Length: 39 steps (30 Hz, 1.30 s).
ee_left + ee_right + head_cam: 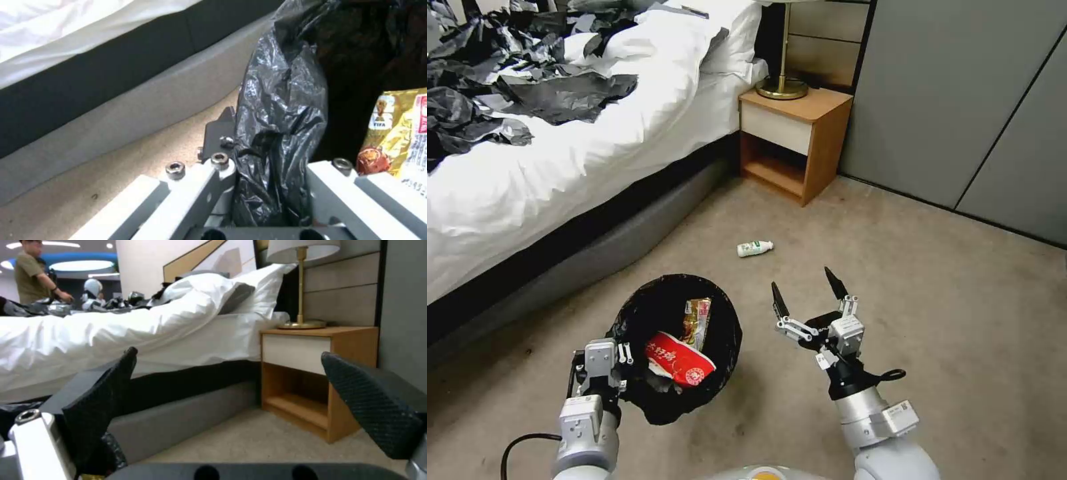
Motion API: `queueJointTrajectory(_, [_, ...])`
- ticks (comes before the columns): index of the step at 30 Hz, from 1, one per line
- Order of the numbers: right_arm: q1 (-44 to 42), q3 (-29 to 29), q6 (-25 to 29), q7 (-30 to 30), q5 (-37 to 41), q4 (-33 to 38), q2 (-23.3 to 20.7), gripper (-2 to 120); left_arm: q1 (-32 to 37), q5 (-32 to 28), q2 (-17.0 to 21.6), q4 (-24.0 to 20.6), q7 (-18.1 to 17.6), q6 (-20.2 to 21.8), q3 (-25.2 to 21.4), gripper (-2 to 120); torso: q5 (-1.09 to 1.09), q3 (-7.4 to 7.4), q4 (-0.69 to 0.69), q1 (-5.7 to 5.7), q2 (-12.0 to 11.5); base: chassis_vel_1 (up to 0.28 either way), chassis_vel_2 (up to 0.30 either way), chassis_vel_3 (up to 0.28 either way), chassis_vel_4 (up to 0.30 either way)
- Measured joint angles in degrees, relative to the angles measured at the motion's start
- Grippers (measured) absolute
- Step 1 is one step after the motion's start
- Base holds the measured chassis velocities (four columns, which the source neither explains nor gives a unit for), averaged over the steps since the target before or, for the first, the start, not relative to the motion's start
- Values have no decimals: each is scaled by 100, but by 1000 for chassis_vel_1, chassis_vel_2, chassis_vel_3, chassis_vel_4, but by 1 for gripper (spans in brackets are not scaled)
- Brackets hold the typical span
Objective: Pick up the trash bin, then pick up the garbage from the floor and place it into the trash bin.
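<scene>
The trash bin (650,297), lined with a black bag, hangs tilted at lower left. My left gripper (626,371) is shut on its rim, and the left wrist view shows the black liner (276,133) pinched between the fingers. Inside the bin lie a red wrapper (680,360) and a yellow wrapper (697,319), the yellow wrapper (391,133) also showing in the left wrist view. A small green-labelled bottle (754,248), a piece of garbage, lies on the carpet ahead. My right gripper (805,288) (231,356) stands open and empty just right of the bin, short of the bottle.
A bed (594,153) with white linen and black plastic sheets (507,87) runs along the left. A wooden nightstand (797,143) with a brass lamp (782,87) stands beyond the bottle. Grey wall panels (960,100) close the right side. Open carpet (947,293) lies ahead.
</scene>
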Motion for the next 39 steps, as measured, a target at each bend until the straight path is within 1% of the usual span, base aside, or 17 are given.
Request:
queueJointTrajectory(7, [49,35,0,-1,24,-13,1,100,19,-12,15,-46,-4,0,-6,3,0,0,0,0,0,-27,24,16,-17])
queueJointTrajectory(11, [57,43,-3,-6,34,-11,-6,100,25,-13,13,-63,-6,0,-1,3,0,0,0,0,0,-108,113,117,-119])
queueJointTrajectory(33, [80,51,-16,-12,50,-2,-58,100,59,18,-21,-87,-7,-3,18,3,0,1,0,1,0,-191,188,187,-188])
queueJointTrajectory(39, [104,55,185,-196,-107,-124,-37,100,55,18,-17,-87,-7,-7,19,3,0,1,0,2,0,-142,154,143,-129])
